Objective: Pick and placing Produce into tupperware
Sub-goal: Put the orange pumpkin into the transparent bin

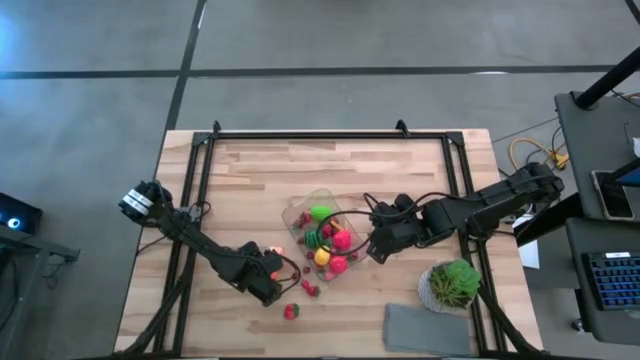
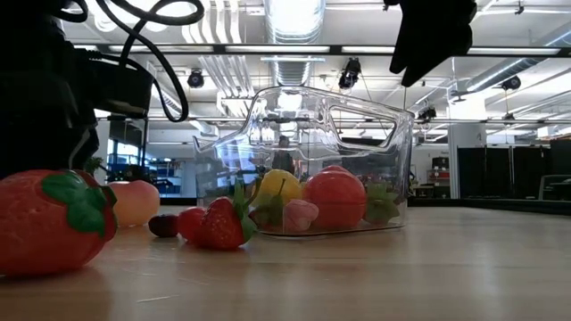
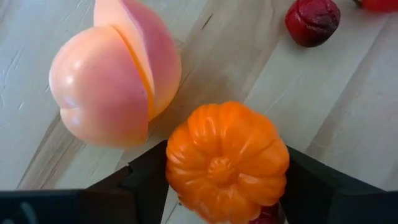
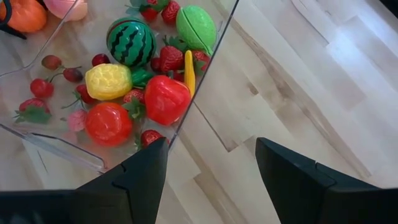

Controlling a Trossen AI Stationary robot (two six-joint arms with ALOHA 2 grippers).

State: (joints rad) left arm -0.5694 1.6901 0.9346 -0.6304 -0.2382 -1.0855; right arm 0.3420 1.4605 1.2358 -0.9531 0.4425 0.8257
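Note:
My left gripper [image 3: 225, 180] is down at the table near the front left of the tupperware [image 1: 298, 208], shut on a small orange pumpkin [image 3: 227, 162]. A pink-orange peach [image 3: 115, 81] lies on the wood right beside it, and a dark red berry [image 3: 313, 22] lies farther off. The clear tupperware [image 4: 211, 68] stands mid-table and holds a watermelon [image 4: 130, 40], a green lime [image 4: 196, 28], a yellow lemon [image 4: 109, 81], red fruits and strawberries. My right gripper [image 4: 211, 180] hovers open above the wood at the tub's right side, with nothing between its fingers. My left gripper pinches the pumpkin between its two fingers, one on each of its opposite ribbed sides [image 3: 174, 168]. The fingers come steeply from above, pointing down. The pumpkin sits stem side up between them; whether it is off the wood I cannot tell.
A large strawberry [image 1: 291, 311] and smaller berries [image 1: 310, 290] lie on the wood near the table's front edge. A potted green plant [image 1: 452, 283] and a flat grey cloth [image 1: 425, 328] sit at the front right. Bare wood lies behind the tub.

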